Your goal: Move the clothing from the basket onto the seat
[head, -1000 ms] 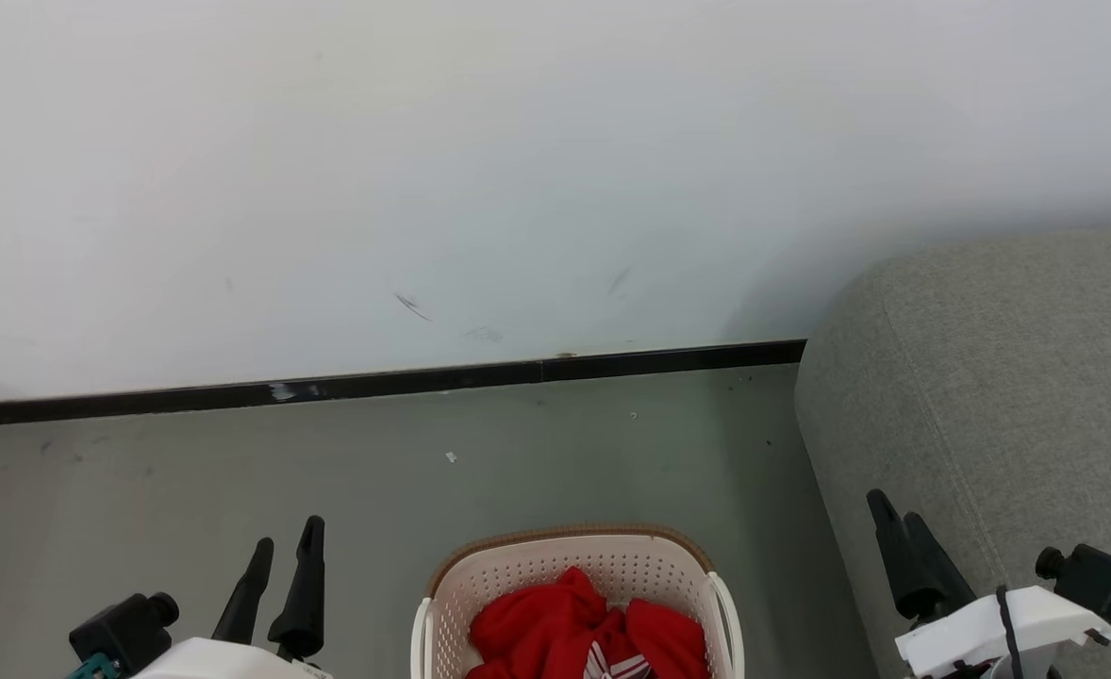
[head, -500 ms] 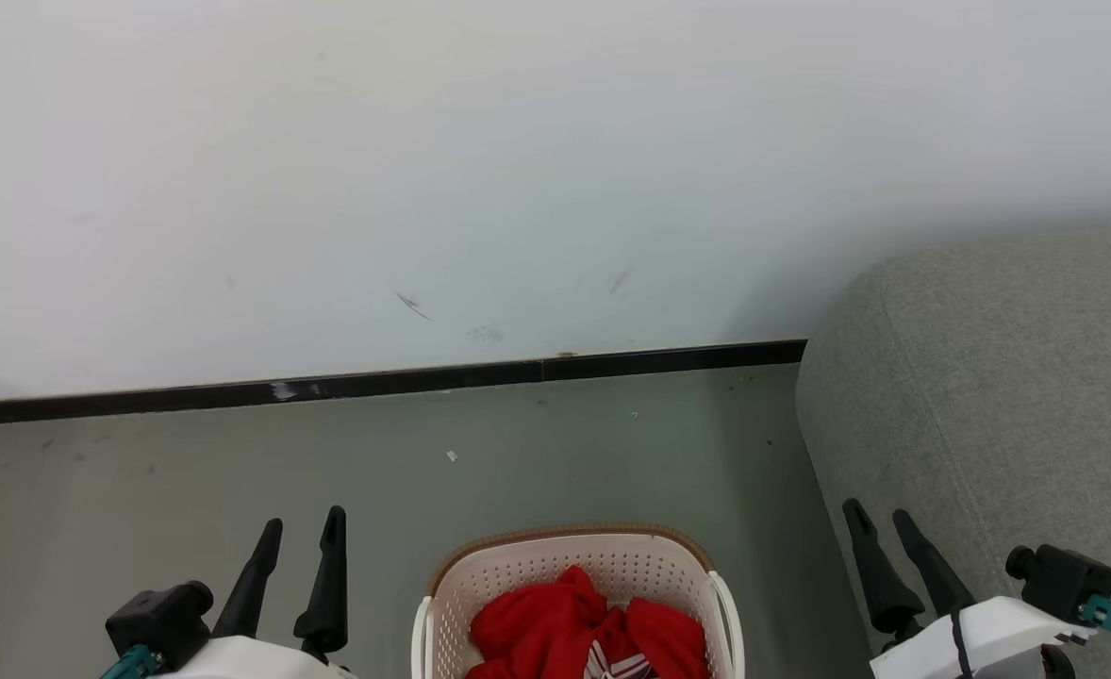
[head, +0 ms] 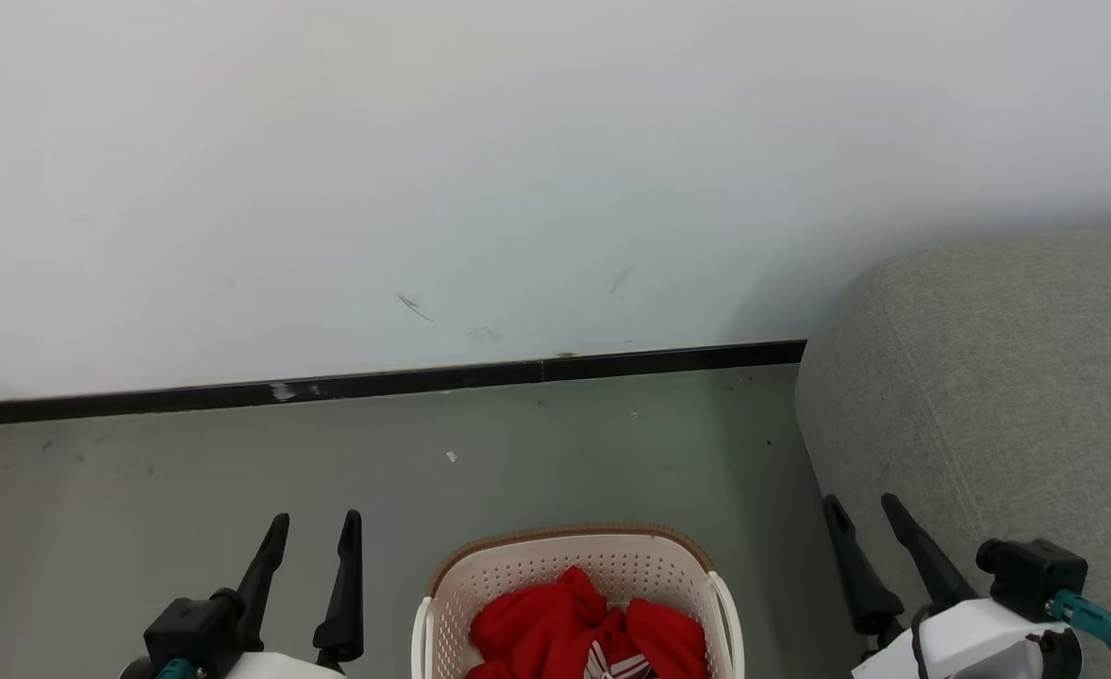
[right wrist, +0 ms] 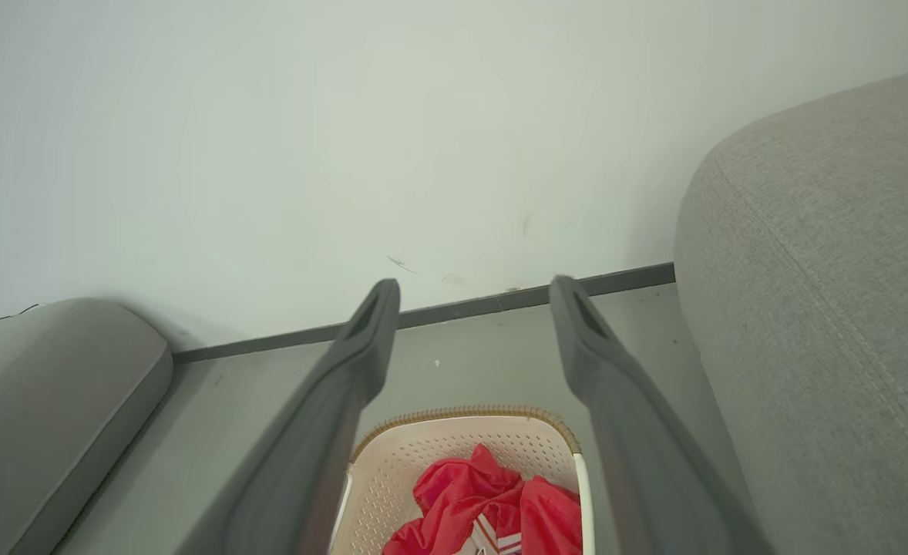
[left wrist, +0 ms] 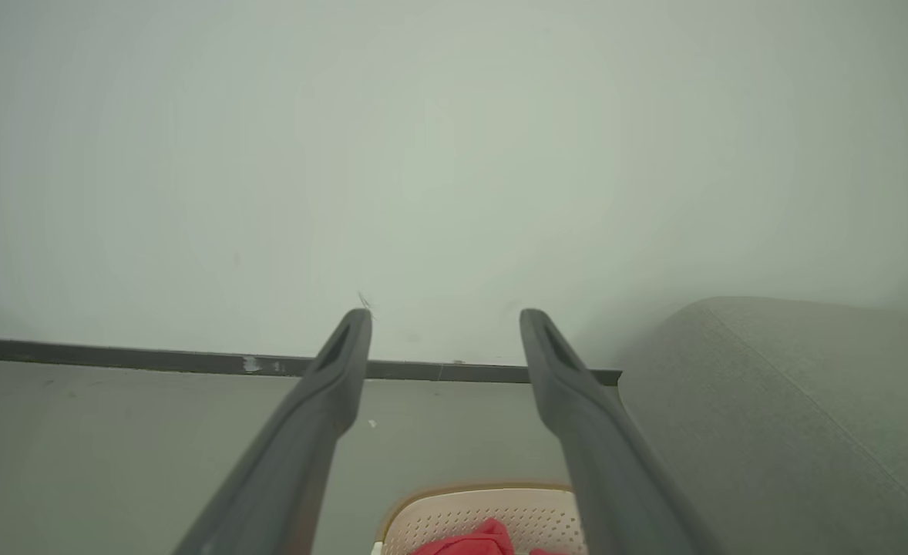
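Grey floor (head: 518,453) meets a white wall (head: 518,170). At 6 o'clock the basket (head: 518,577) holds the crumpled red clothing (head: 555,627); the seat (head: 989,377) stands at 3 o'clock. The left hand (head: 317,516) at 7 and right hand (head: 860,498) at 5 hover, fingers apart, empty.

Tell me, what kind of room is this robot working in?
Probably a living-room corner at home, or a mock-up of one: a big grey upholstered seat stands against a plain white wall with a dark skirting board, and a laundry basket of red clothing sits on the floor.
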You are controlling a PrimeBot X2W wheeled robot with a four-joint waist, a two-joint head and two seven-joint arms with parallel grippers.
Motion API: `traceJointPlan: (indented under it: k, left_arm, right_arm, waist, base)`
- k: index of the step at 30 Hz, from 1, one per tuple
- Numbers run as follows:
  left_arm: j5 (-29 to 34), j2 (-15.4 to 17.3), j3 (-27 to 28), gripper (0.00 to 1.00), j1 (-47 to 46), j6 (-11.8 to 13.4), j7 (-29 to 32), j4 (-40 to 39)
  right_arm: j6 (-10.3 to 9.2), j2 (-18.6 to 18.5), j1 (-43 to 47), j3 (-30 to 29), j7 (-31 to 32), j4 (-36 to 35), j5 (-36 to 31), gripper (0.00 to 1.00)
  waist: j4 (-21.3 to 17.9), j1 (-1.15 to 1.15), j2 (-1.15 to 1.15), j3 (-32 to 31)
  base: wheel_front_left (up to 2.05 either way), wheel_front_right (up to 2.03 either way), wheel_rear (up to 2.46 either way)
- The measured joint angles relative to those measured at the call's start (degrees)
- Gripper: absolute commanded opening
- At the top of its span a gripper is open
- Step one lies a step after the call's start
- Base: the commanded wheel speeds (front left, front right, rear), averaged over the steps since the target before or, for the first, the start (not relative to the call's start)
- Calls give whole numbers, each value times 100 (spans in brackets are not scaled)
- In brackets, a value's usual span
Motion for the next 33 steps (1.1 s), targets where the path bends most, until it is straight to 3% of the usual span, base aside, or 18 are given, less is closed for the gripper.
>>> traceJointPlan:
  k: [20, 33]
  left_arm:
    - [1300, 19, -96, 100, 24, 296, -376, -167]
    - [1258, 20, -59, 100, 109, 296, -376, 7]
  right_arm:
    - [1, 0, 126, 99, -334, -215, -1639, 100]
    - [2, 0, 127, 58, -334, -274, -1648, 100]
  waist:
    - [3, -1, 0, -24]
    - [-39, -2, 0, -41]
  base:
    - [0, 0, 0]
    - [0, 0, 0]
